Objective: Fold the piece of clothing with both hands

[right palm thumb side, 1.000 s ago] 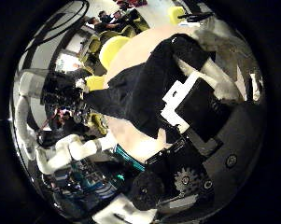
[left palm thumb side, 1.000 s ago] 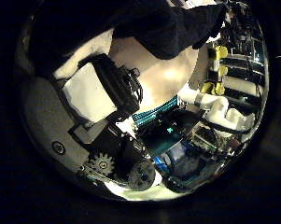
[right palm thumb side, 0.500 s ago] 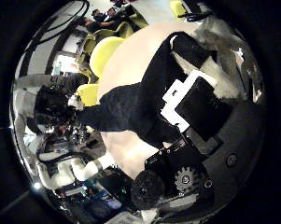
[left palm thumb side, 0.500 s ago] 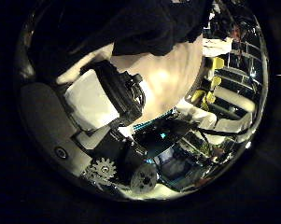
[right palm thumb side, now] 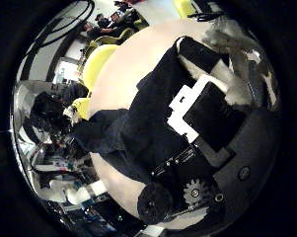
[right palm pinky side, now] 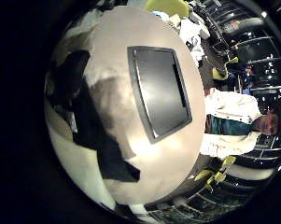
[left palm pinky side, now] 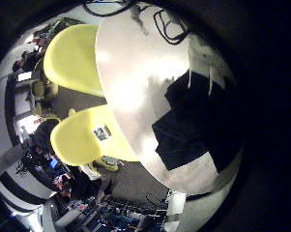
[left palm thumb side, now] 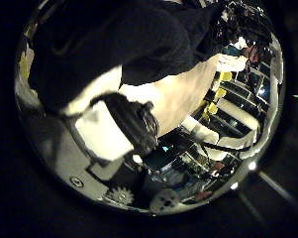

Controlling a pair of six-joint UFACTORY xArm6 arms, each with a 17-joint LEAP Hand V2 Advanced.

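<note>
A dark piece of clothing [left palm pinky side: 195, 126] lies bunched on a pale round table [left palm pinky side: 135, 87]. In the left thumb side view the clothing [left palm thumb side: 119, 40] fills the area above my left hand [left palm thumb side: 114, 129], whose fingers curl at its edge. In the right thumb side view the clothing [right palm thumb side: 138, 123] spreads from my right hand [right palm thumb side: 202, 114] across the table, and that hand's fingers [right palm thumb side: 192, 99] are curled onto the cloth. The right little finger side view shows the clothing [right palm pinky side: 84, 117] crumpled beside the palm.
A flat dark rectangular panel [right palm pinky side: 163, 89] lies on the table [right palm pinky side: 112, 56] beside the clothing. Two chairs [left palm pinky side: 72, 53] [left palm pinky side: 82, 140] stand at the table's rim. Bare tabletop shows between the clothing and the chairs.
The clothing now fills far more of the left thumb side view and looks broader and closer to that palm. The left camera has shifted, so the left hand has moved with the cloth.
</note>
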